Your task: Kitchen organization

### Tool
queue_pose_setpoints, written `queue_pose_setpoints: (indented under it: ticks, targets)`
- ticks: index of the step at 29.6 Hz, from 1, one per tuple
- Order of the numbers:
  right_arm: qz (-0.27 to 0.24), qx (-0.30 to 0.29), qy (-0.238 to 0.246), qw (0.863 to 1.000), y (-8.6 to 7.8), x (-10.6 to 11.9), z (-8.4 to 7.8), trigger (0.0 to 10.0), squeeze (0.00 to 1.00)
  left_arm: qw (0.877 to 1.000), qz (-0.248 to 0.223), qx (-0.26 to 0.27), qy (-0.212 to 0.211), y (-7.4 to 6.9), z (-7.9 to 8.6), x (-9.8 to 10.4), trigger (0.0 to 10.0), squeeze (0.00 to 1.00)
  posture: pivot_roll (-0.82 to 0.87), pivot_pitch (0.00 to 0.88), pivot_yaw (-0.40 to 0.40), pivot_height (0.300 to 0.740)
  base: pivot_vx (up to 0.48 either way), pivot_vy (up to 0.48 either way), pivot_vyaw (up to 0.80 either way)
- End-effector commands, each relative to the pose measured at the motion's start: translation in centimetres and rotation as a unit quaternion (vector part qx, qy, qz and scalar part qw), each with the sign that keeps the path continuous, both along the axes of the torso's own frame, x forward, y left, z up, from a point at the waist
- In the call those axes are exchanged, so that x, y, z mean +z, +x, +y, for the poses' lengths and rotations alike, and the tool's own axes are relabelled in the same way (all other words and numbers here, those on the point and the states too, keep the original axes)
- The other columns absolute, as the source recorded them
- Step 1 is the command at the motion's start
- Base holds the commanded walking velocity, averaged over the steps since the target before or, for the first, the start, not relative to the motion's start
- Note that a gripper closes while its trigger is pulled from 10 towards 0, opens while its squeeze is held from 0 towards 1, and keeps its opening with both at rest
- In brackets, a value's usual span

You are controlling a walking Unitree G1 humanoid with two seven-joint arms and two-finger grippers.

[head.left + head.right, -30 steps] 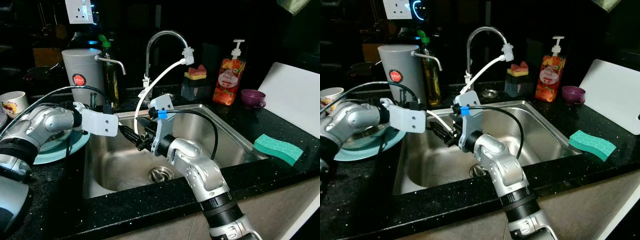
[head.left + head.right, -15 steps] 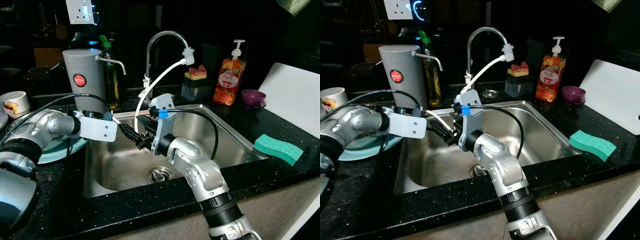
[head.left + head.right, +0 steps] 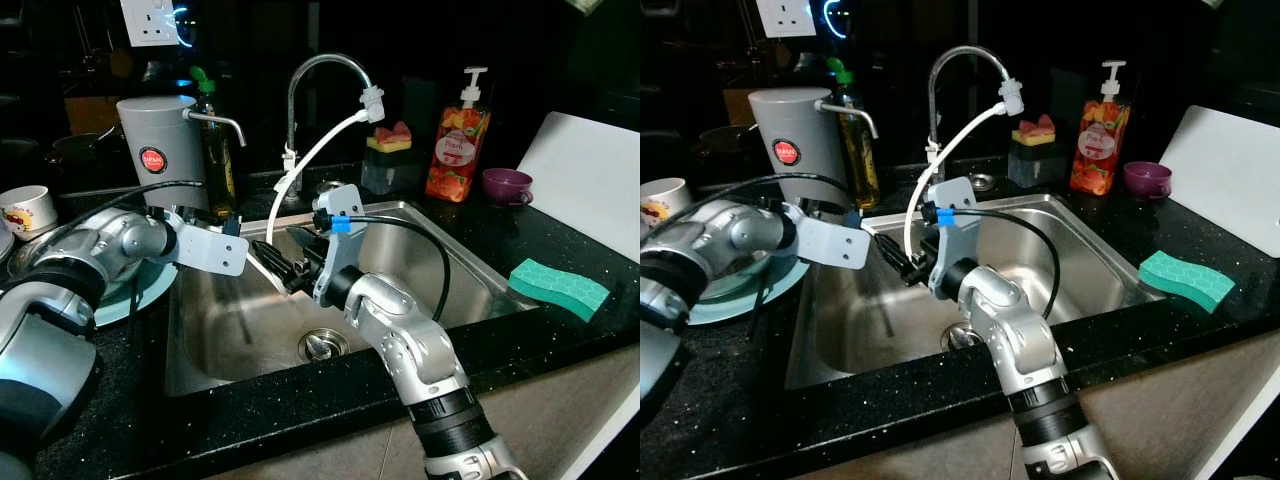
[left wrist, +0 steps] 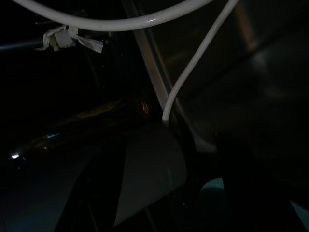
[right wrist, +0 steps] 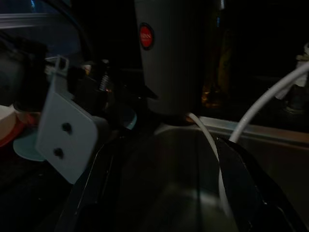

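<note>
Wall socket [image 3: 146, 20] above counter; white board [image 3: 590, 190] at right

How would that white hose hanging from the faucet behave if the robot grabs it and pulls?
The white hose sags in a loose curve from the faucet spout into the sink, so it probably bends easily. Thin and glossy, it may slip between fingers. Pulling hard might loosen its spout fitting.

The sink [image 3: 470, 290] is the landmark. Its right half and the basin floor around the drain [image 3: 322, 344] lie open. Over its left half, both end effectors, left [image 3: 268, 262] and right [image 3: 298, 268], crowd together with the white hose [image 3: 310, 160] hanging from the tap [image 3: 300, 80]. Behind its left corner stand a grey canister [image 3: 160, 150] and a bottle [image 3: 218, 150].
</note>
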State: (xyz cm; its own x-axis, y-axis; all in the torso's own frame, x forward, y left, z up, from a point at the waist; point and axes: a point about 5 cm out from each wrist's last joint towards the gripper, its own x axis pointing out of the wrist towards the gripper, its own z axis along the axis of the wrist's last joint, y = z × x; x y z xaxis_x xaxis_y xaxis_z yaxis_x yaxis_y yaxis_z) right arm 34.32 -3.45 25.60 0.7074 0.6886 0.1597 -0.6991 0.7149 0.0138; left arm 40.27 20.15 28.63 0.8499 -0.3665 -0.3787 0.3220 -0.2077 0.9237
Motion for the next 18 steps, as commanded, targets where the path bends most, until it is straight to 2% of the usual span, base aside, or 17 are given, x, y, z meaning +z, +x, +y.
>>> queue_pose_setpoints:
  ticks: [1,5,8,10,11,13,14,16,18]
  targets:
    - [-0.003,0.001,-0.002,1.0,-0.2,0.2,0.1,10.0,0.0,0.999,0.006,0.017,0.027,-0.2,1.3,0.7,10.0,0.0,0.02,0.044,0.01,0.74,0.0,0.0,0.0]
    - [-0.003,0.001,-0.003,1.0,-0.2,0.2,0.1,10.0,0.0,0.999,0.007,0.017,0.027,-0.3,1.6,1.1,10.0,0.0,0.02,0.044,0.008,0.74,0.0,0.0,0.0]
    - [-0.003,0.001,-0.004,1.0,-0.3,0.2,0.1,10.0,0.0,0.999,0.032,0.018,0.008,-1.0,2.6,2.7,10.0,0.0,0.01,0.042,0.005,0.74,0.0,0.0,0.0]
    - [0.0,-0.001,-0.006,1.0,-0.5,-0.2,-0.2,10.0,0.0,0.996,0.089,0.01,-0.006,-2.8,4.9,4.5,10.0,0.0,0.02,0.043,0.003,0.74,0.0,0.0,0.0]
    - [0.0,-0.001,-0.006,1.0,-0.5,-0.2,-0.2,10.0,0.0,0.996,0.089,0.01,-0.006,-2.8,4.9,4.5,10.0,0.0,0.02,0.043,0.003,0.74,0.0,0.0,0.0]
    - [0.004,-0.001,-0.006,1.0,-0.6,-0.5,-0.4,10.0,0.0,0.992,0.125,0.0,-0.001,-4.1,6.4,5.1,10.0,0.0,0.04,0.044,-0.003,0.74,0.0,0.0,0.0]
    - [0.004,-0.001,-0.006,1.0,-0.6,-0.5,-0.4,10.0,0.0,0.992,0.125,0.0,-0.001,-4.1,6.4,5.1,10.0,0.0,0.04,0.044,-0.003,0.74,0.0,0.0,0.0]
    - [0.006,0.012,-0.004,1.0,-0.8,-0.7,-0.5,10.0,0.0,0.985,0.172,-0.024,-0.002,-6.0,7.7,5.4,10.0,0.0,0.07,0.047,-0.011,0.74,0.0,0.0,0.0]
    - [0.006,0.026,-0.003,1.0,-1.0,-0.9,-0.4,10.0,0.0,0.979,0.2,-0.045,-0.001,-7.5,8.1,5.6,10.0,0.0,0.1,0.049,-0.024,0.74,0.0,0.0,0.0]
